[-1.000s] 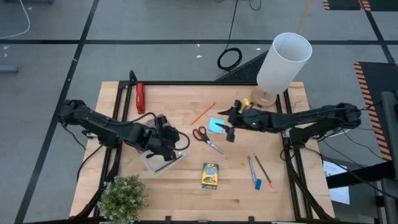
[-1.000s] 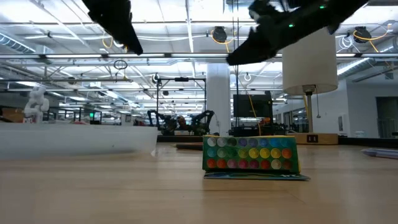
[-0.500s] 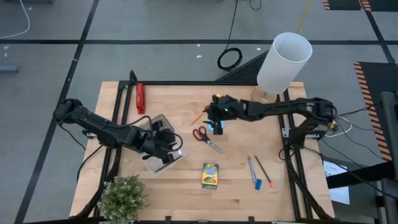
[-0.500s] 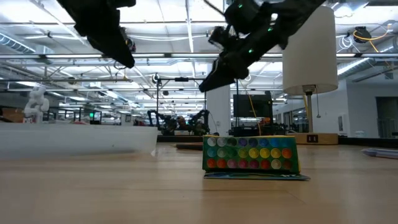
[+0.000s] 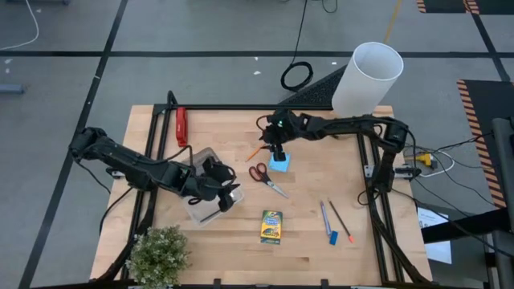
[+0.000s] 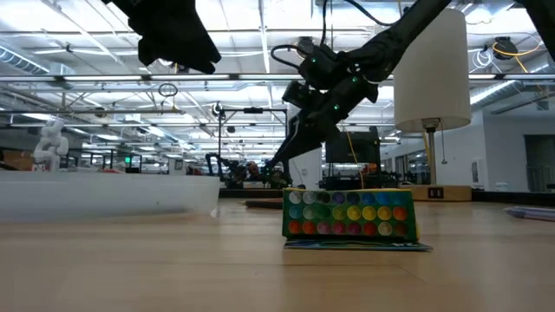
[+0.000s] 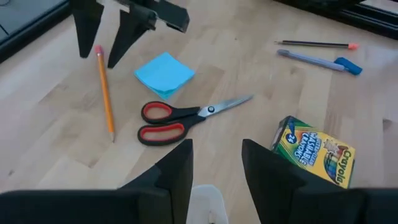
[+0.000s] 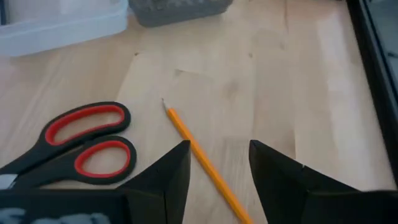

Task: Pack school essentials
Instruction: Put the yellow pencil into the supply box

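The orange pencil (image 7: 104, 93) lies flat on the table beside the light-blue notepad (image 5: 280, 163) and the red-handled scissors (image 5: 265, 178). My right gripper (image 5: 273, 144) stands open low over the pencil's eraser end (image 7: 98, 50), one finger on either side; I cannot tell if they touch it. The crayon box (image 5: 272, 226) lies toward the near edge. To its right lie the blue pen (image 5: 324, 215), the dark pencil (image 5: 340, 221) and the blue eraser (image 5: 333, 238). My left gripper (image 5: 221, 193) hovers open over the clear case (image 5: 201, 210).
A red bar-shaped tool (image 5: 181, 125) lies at the far left by the frame rail. A potted plant (image 5: 158, 255) stands at the near left corner, and a white lamp (image 5: 365, 80) at the far right. Bare wood lies between the crayon box and the scissors.
My right gripper has swung from over the notepad toward the table's left and far edges and come down, ending astride the orange pencil's eraser end. The stationery has stayed where it was.
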